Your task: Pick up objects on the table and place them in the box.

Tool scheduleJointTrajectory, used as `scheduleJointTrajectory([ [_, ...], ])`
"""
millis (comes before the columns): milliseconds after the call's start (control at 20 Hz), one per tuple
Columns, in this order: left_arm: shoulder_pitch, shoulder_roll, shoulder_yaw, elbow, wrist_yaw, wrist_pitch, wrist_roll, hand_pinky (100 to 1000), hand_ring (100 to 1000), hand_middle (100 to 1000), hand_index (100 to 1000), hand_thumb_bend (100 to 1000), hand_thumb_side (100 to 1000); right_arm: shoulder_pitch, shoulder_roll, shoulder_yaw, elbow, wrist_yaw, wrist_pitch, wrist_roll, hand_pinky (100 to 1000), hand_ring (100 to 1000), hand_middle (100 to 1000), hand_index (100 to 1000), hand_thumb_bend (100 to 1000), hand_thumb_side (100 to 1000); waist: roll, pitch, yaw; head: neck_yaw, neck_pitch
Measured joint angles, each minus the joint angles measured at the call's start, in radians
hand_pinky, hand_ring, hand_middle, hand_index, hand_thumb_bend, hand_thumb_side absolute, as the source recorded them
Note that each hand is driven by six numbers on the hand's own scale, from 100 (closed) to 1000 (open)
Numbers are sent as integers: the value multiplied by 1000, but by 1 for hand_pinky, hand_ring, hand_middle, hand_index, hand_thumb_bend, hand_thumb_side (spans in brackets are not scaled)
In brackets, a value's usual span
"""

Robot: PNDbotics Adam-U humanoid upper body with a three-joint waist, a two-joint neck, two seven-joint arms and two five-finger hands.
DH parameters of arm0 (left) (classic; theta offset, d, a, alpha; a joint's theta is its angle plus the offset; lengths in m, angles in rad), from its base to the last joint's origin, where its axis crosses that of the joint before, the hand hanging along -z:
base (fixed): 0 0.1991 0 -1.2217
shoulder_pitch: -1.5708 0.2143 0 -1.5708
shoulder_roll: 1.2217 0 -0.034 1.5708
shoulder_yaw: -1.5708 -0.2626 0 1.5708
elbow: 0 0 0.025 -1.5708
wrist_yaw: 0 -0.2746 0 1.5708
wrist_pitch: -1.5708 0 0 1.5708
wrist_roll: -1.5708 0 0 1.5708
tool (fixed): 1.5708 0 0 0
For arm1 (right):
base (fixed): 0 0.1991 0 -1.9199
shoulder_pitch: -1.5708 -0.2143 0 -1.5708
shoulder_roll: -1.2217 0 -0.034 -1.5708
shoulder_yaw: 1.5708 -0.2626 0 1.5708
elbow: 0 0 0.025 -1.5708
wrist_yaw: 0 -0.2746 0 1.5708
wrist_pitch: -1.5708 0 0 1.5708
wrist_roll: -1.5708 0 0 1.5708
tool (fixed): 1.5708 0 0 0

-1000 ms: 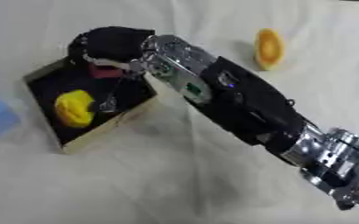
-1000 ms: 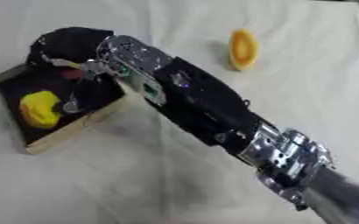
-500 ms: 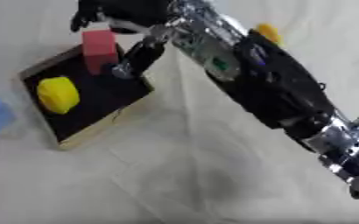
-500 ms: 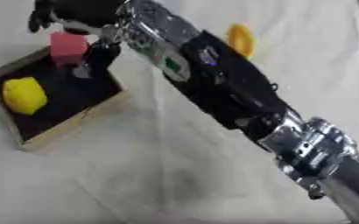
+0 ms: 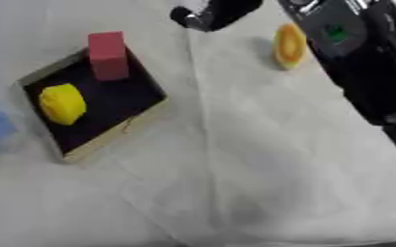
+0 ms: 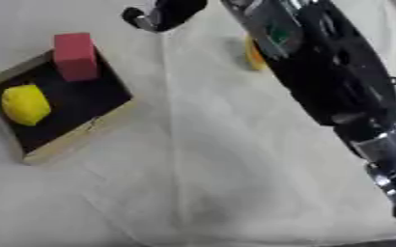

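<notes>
red block (image 5: 107,54) now sits in the box (image 5: 108,139), released; right robot hand (image 5: 211,13) lifts away, finger state unclear; orange piece (image 5: 289,46) awaits.

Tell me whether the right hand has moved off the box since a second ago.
Yes. The right hand has lifted up and away from the black wooden-edged box, leaving the red block standing at its far corner.
</notes>
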Motion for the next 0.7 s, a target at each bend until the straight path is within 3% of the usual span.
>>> scheduleJointTrajectory([
  [400,0,-1,0,0,-4,5,5,708,668,623,766,100,355,170,-183,-85,38,-82,59,-56,899,923,755,874,323,272,9,1,12,1,-12],
  [700,-3,-1,0,0,-4,9,3,707,668,622,766,100,364,211,-245,-115,48,-148,65,-61,902,932,762,877,326,312,12,1,15,-1,-24],
])
